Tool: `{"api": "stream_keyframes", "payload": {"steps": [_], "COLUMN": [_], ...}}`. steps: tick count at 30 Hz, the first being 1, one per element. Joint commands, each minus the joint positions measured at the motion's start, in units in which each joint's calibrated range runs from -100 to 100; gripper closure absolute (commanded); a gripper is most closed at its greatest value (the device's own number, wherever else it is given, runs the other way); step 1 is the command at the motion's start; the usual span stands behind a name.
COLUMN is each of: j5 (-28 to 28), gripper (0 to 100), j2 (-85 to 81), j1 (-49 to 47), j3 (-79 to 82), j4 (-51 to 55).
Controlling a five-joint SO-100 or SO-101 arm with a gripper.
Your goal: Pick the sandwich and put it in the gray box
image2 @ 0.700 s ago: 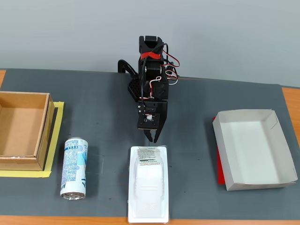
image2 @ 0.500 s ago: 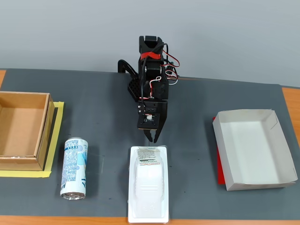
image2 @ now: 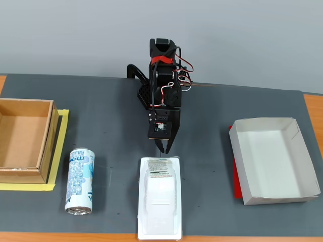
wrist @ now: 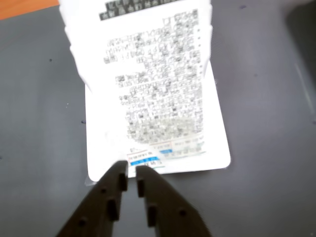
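Observation:
The sandwich (image2: 160,197) is a flat white plastic package with a raised bulge, lying lengthwise near the table's front edge in the fixed view. Its printed label (wrist: 158,96) fills the wrist view. My gripper (image2: 164,149) hangs just behind the package's labelled end, fingers nearly together with only a thin gap and nothing between them. In the wrist view the gripper (wrist: 130,179) has its tips over the package's near edge. The gray box (image2: 300,156), a shallow pale tray, sits empty at the right.
A blue-and-white drink can (image2: 81,180) lies on its side left of the package. A deeper brown cardboard box (image2: 44,143) on yellow tape stands at the far left. The arm's base (image2: 160,75) rises at the back centre.

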Motion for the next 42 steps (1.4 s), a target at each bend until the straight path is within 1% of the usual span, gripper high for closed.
{"api": "stream_keyframes", "payload": {"steps": [1, 42], "j5": [-0.12, 0.14], "gripper": [98, 98], "j2": [-0.77, -0.77], "j1": [0.34, -1.52], "j3": [0.27, 0.27], "j4": [0.22, 0.22]}}
